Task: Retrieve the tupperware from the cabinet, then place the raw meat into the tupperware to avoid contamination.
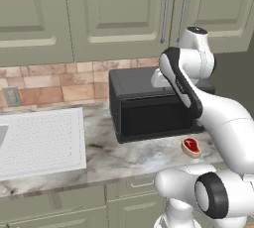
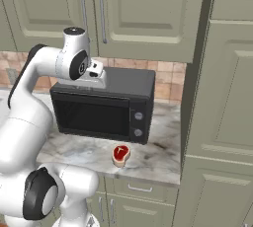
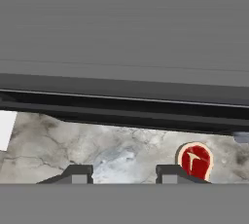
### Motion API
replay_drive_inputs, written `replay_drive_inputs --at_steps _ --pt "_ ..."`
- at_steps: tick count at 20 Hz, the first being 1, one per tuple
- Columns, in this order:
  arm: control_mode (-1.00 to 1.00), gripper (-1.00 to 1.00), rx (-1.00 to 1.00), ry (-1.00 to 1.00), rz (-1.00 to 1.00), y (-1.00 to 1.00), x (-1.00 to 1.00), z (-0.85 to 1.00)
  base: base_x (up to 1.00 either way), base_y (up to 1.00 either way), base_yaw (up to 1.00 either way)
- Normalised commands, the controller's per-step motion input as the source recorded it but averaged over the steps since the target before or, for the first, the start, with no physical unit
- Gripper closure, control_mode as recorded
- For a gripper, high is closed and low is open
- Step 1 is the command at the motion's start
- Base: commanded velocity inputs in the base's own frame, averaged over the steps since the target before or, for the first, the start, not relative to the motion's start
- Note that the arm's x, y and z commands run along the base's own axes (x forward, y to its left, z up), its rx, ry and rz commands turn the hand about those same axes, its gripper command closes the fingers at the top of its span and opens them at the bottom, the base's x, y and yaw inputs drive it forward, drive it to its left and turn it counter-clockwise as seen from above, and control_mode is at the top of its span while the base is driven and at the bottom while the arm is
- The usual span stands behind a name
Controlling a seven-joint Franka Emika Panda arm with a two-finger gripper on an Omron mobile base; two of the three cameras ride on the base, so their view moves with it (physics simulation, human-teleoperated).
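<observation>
The raw meat (image 1: 191,146) (image 2: 121,153) (image 3: 194,161), a small red steak with a tan rim, lies on the marble counter in front of the microwave's right end. The sage-green cabinet (image 1: 119,9) (image 2: 143,14) hangs above with its doors shut, two silver bar handles side by side. The tupperware is hidden. My gripper (image 2: 96,79) (image 3: 124,174) hovers over the front edge of the microwave's top and points down. Its fingertips (image 3: 78,172) stand apart with nothing between them. In the hand view the steak sits just past the right fingertip.
A black microwave (image 1: 149,108) (image 2: 99,112) (image 3: 126,33) stands on the counter (image 1: 124,160) under the cabinet. A large white ridged drainboard (image 1: 39,142) lies to the left. A tall green cabinet (image 2: 222,97) closes the counter's right end. Drawers (image 2: 141,189) run below.
</observation>
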Motion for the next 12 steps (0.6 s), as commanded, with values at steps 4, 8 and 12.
replay_drive_inputs --at_steps 4,8,12 --pt "-1.00 -1.00 0.00 0.00 0.00 0.00 -0.01 0.00 0.00 0.00 0.00" --pt "-1.00 -1.00 0.00 -0.06 -0.01 0.00 -0.10 0.02 0.00 0.00 0.00" --pt "-1.00 -1.00 -0.02 -0.23 -0.06 0.00 -0.20 0.34 0.00 0.00 0.00"
